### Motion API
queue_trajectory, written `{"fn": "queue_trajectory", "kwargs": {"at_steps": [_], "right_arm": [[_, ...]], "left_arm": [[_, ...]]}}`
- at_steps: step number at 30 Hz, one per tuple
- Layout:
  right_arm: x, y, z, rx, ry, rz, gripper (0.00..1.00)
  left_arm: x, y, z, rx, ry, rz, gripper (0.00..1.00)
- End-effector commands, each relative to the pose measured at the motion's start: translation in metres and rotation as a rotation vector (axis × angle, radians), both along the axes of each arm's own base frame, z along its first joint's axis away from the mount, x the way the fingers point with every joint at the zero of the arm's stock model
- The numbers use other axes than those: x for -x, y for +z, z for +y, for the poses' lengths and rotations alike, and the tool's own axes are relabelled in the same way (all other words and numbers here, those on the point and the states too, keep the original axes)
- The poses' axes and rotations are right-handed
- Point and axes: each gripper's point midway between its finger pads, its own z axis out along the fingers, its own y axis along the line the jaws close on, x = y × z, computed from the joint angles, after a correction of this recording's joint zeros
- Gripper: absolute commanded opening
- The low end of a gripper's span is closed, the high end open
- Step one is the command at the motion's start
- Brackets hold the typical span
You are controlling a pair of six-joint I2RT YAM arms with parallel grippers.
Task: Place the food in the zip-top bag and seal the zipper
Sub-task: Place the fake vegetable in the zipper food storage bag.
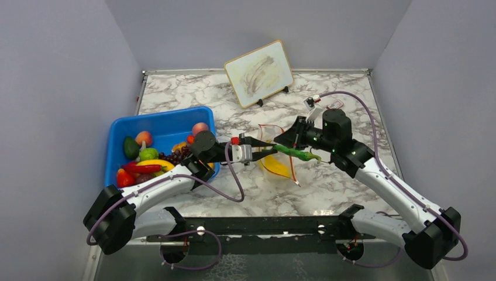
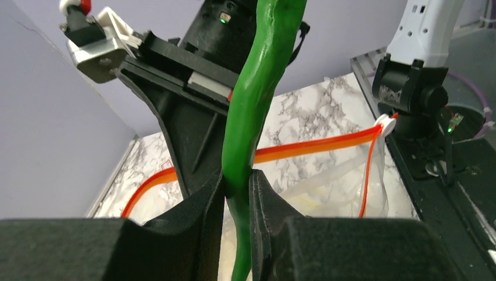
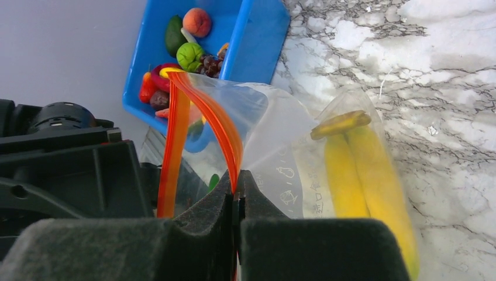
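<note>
Green plastic, long and slightly crooked, the toy chilli pepper (image 2: pixel 251 99) is pinched near one end between the left gripper (image 2: pixel 237 196) fingers, which close snugly on both its sides. The rest of the pepper points away from the blue bin (image 1: pixel 161 123), off the marble table (image 1: pixel 327 187). In the top view it reaches as far as the right arm's wrist. The zip-top bag (image 3: pixel 281 120) is to the right of the bin and close beside it, its mouth open and held up. The right gripper (image 3: pixel 236 196) has its fingers pressed together on the zipper (image 3: pixel 219 126), the orange-red strip rising from the jaws in a narrow loop towards the bin. Inside the clear pouch lie two yellow bananas (image 3: pixel 362 175) side by side, on the side away from the bin, with the plastic slack around them. The two grippers meet over the bag, right of the bin, and the left wrist view shows the black body of the right one just behind the pepper. The bin holds the rest of the food: two peach pieces (image 1: pixel 144 138), a dark green piece (image 1: pixel 131 147), a lime-green one (image 1: pixel 148 154), purple grapes (image 1: pixel 175 157), a red pepper (image 1: pixel 143 168) lying on another yellow banana (image 1: pixel 157 164), and a red piece (image 1: pixel 124 178) in the near corner. Behind the bin and to its right, a smudged whiteboard (image 1: pixel 259 73) leans on a small stand.
</note>
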Motion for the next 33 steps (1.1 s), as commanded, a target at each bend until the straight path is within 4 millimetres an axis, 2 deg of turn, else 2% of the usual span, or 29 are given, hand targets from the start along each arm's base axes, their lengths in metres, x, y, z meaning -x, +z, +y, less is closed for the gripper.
{"fn": "queue_trajectory", "kwargs": {"at_steps": [1,4,8,10,12,14,17,22,28,33], "right_arm": [[0.002,0.025,0.0,-0.028,0.018,-0.061,0.01],[0.002,0.025,0.0,-0.027,0.018,-0.063,0.01],[0.003,0.026,-0.001,-0.025,0.017,-0.064,0.01],[0.003,0.027,-0.002,-0.022,0.012,-0.067,0.01],[0.003,0.028,-0.003,-0.02,0.008,-0.07,0.01],[0.002,0.026,-0.003,-0.017,0.004,-0.067,0.01],[0.002,0.024,-0.003,-0.013,0.001,-0.063,0.01],[0.001,0.024,-0.001,-0.017,0.008,-0.058,0.01],[-0.001,0.024,0.001,-0.014,0.011,-0.054,0.01],[-0.001,0.022,0.001,-0.014,0.011,-0.052,0.01]], "left_arm": [[0.002,-0.007,-0.002,-0.053,-0.026,-0.118,0.0],[-0.002,-0.015,-0.003,-0.088,-0.021,-0.148,0.01],[-0.006,-0.02,-0.006,-0.123,-0.024,-0.171,0.13],[-0.008,-0.022,-0.006,-0.142,-0.017,-0.165,0.24],[-0.01,-0.025,-0.005,-0.16,-0.007,-0.164,0.42],[-0.007,-0.026,-0.003,-0.168,-0.014,-0.167,0.52],[0.002,-0.023,-0.001,-0.169,-0.049,-0.159,0.56],[0.028,-0.025,0.0,-0.176,-0.167,-0.129,0.6],[0.049,-0.035,0.0,-0.251,-0.233,-0.195,0.61],[0.066,-0.033,-0.004,-0.287,-0.301,-0.194,0.61]]}}
